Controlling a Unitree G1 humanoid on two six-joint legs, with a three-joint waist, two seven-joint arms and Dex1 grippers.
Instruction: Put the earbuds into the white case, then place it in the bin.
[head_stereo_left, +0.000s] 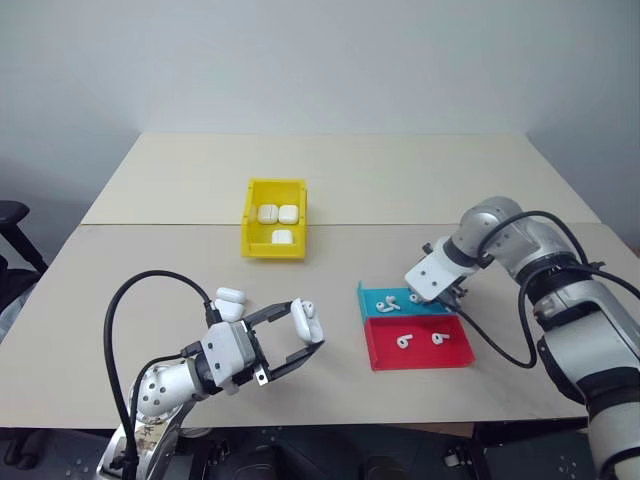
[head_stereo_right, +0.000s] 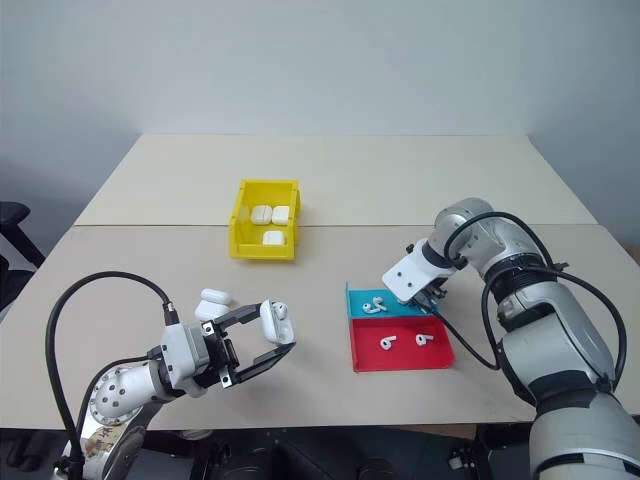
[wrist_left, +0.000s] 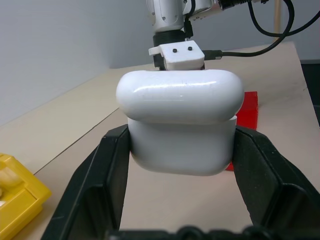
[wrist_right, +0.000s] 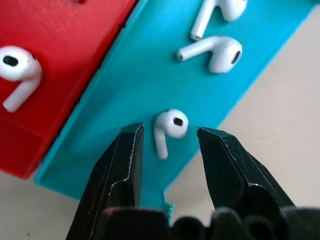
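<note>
White case (wrist_left: 181, 125): lid up, pinched between the fingers of my left pincer (head_stereo_left: 292, 335), held clear of the worktop (head_stereo_left: 150, 200), well to the near side of the bin.

Bin (head_stereo_left: 273, 219): yellow, landmark; holds three more cases.

Spare case (head_stereo_left: 229, 303): lies on the worktop between the bin and my left pincer.

Red tray (head_stereo_left: 418, 343): near right of the bin; two earbuds inside.

Blue tray (wrist_right: 150, 75): touching the red tray on its bin-ward side; three earbuds inside.

Earbud (wrist_right: 169, 128): in the blue tray, bracketed by my right pincer (wrist_right: 167, 137), whose fingers stand spread and not yet touching it.

Step in hand: picking an earbud. Next, as I judge: lower slightly, close gently on the stem, carry it to the open case.
</note>
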